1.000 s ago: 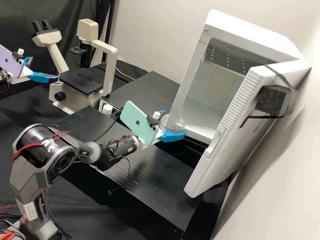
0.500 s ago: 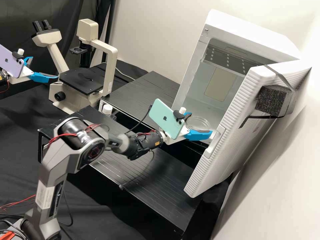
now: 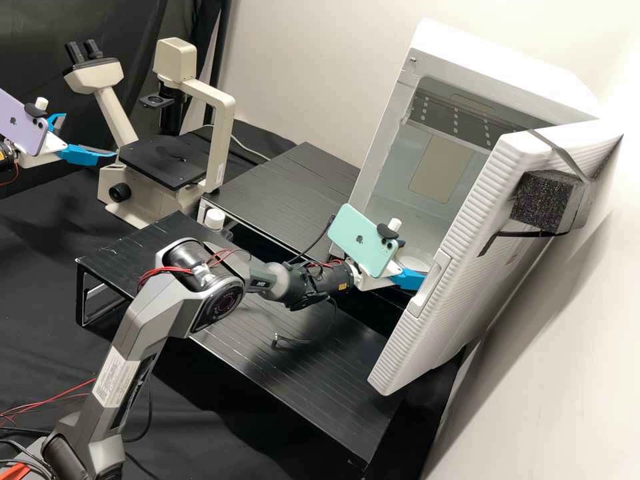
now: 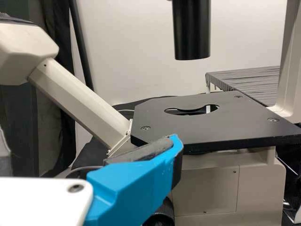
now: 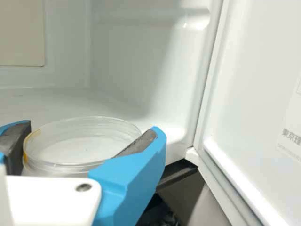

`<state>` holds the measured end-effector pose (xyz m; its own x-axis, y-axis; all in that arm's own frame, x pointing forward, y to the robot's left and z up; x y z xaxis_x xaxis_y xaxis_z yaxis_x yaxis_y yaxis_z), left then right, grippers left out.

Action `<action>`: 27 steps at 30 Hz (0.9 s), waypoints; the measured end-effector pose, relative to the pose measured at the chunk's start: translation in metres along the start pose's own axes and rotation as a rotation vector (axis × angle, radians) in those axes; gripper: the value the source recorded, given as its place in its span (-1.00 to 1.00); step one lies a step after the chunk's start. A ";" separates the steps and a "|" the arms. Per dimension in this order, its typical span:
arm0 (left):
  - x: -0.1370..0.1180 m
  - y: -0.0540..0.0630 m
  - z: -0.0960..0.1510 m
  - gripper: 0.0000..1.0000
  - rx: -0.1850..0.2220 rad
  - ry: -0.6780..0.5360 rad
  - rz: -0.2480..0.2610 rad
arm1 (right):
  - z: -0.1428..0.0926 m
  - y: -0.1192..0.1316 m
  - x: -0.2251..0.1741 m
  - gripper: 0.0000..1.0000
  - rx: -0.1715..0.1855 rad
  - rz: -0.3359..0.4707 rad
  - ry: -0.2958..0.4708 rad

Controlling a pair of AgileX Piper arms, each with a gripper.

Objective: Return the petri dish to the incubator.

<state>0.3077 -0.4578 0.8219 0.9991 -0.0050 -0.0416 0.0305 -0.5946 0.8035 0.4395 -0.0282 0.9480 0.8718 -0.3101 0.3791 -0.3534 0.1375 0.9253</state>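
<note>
Since the earlier frames we see the right gripper [image 3: 408,279] and its clear round petri dish [image 5: 81,146] shifted right to the incubator; the left gripper [image 3: 91,135] has stayed put. Near side: we've got the dark grey right arm [image 3: 150,310] stretching over a black slatted platform [image 3: 293,363], mint green phone [image 3: 360,240] mounted by its gripper. Right jaws part open, just the dish's width, dark pads against both sides of it. Dish is at the incubator mouth, by the door side; we can't tell if it touches the floor inside. Farther, mid-scene, a small white-capped bottle [image 3: 215,219]. Right side, boxy white incubator [image 3: 493,70], ribbed white door [image 3: 460,247] swung open, dark foam block [image 3: 543,200] strapped on. Far left, left jaws wide apart, holding nothing, lavender phone [image 3: 21,127] mounted there, next to a cream microscope with a black stage [image 3: 163,160].
</note>
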 end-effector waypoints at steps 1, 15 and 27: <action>0.000 0.000 0.000 1.00 0.000 0.000 0.000 | 0.000 -0.001 0.002 -1.00 0.016 -0.009 0.003; 0.000 0.000 0.000 1.00 0.000 0.000 0.000 | -0.010 -0.005 0.020 -1.00 0.084 -0.114 0.069; 0.000 0.000 0.000 1.00 0.000 0.000 0.000 | -0.007 -0.015 0.038 -1.00 0.022 -0.102 0.045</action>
<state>0.3077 -0.4578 0.8219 0.9991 -0.0050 -0.0416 0.0305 -0.5946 0.8035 0.4800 -0.0355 0.9483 0.9177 -0.2792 0.2825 -0.2689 0.0870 0.9592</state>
